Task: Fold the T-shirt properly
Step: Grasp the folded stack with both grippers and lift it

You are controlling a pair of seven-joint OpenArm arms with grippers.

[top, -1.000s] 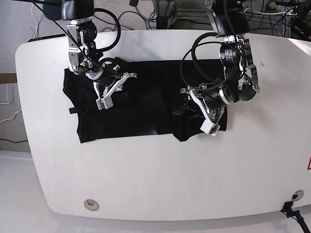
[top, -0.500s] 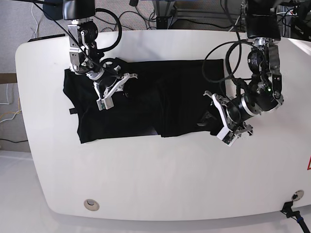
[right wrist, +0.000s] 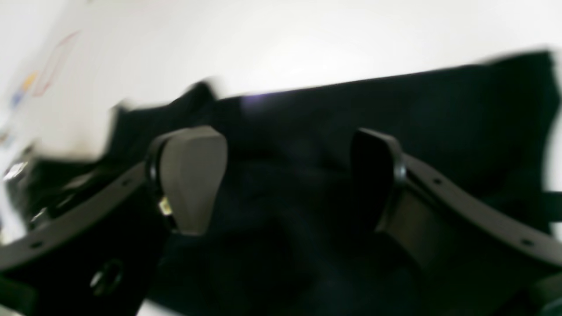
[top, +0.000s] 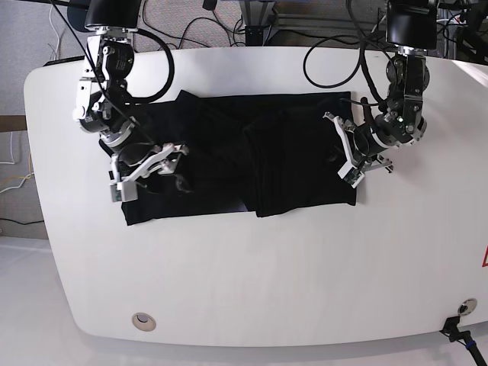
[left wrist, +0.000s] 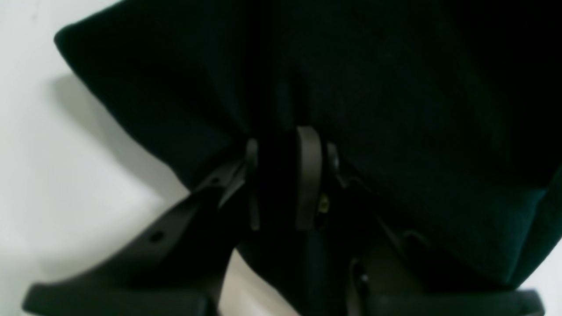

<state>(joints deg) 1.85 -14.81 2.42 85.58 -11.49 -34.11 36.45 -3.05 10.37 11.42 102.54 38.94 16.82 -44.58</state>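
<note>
The black T-shirt [top: 229, 152] lies flat across the back half of the white table [top: 252, 282], plain side up, with a fold line down its middle. At the shirt's right edge, my left gripper [top: 339, 149] is a little above the table. In the left wrist view its fingers [left wrist: 308, 175] stand close together with a pinch of T-shirt [left wrist: 395, 87] between them. My right gripper [top: 174, 164] hangs over the shirt's left part. The blurred right wrist view shows its fingers [right wrist: 193, 175] wide apart and open above the T-shirt [right wrist: 395, 109], holding nothing.
Cables and stand legs [top: 259, 23] crowd the floor beyond the table's far edge. A round grommet [top: 142, 321] sits near the front left corner. A black plug [top: 457, 328] is at the front right corner, and a red mark [top: 483, 258] at the right edge.
My right gripper opened, let go of the cloth and moved left and toward the front. My left gripper went from the shirt's front right corner to its right edge and shut on the cloth.
</note>
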